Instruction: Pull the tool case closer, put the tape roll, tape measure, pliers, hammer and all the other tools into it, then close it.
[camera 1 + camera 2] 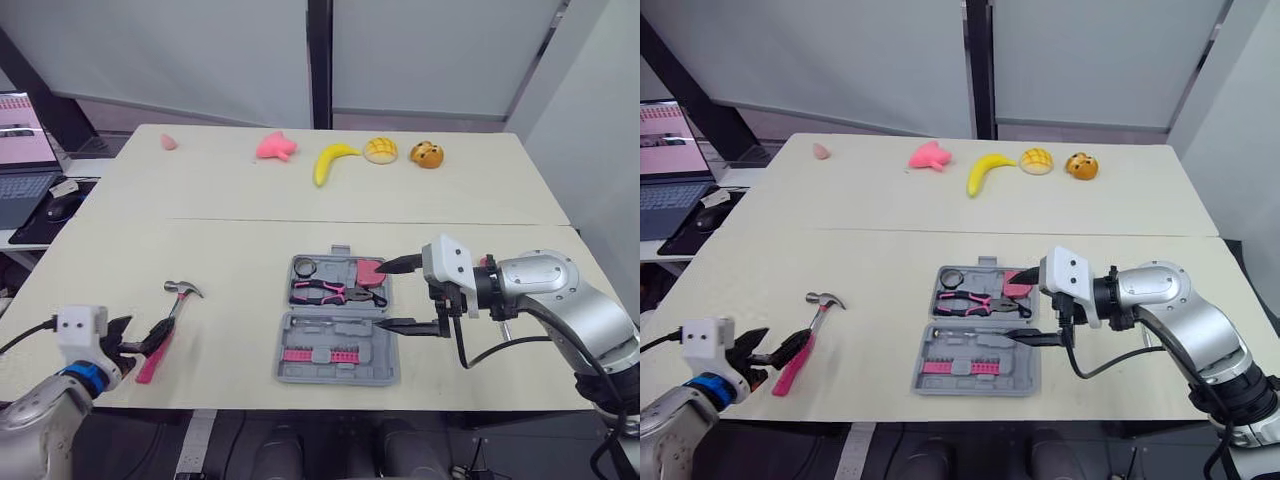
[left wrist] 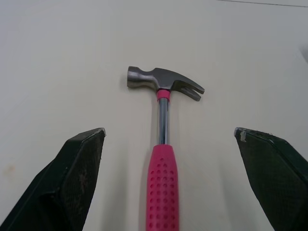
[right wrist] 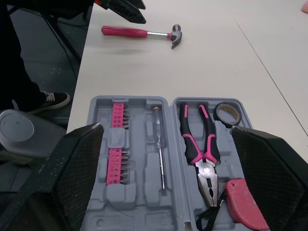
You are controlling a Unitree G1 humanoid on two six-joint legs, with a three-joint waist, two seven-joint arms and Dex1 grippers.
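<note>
The open grey plastic tool case (image 1: 340, 373) lies flat near the front edge of the pale table (image 1: 230, 250), both halves up, within reach of both arms. Its upper half holds the dark tape roll (image 3: 227, 113), the pink-handled pliers (image 3: 202, 144) and a flat pink tool (image 3: 245, 204) that may be the tape measure; I cannot tell. The lower half carries a slim screwdriver (image 3: 160, 149) and a row of pink bits (image 3: 118, 149).

The steel-headed hammer with a pink rubber grip (image 2: 162, 154) is the 1 tool I can see outside. It lies well to the left of the case, head pointing away from the robot, so the grip is what the left arm reaches first.

The left gripper (image 2: 169, 131) sits low at the table's front left corner. Its 2 fingers are spread wide on either side of the grip and do not touch it, which looks like the approach for a pick.

The right arm reaches in from the right, forearm level. The right gripper (image 1: 380, 296) is spread too, empty, 1 finger over each half at the case's right edge, probably to steady it.
</note>
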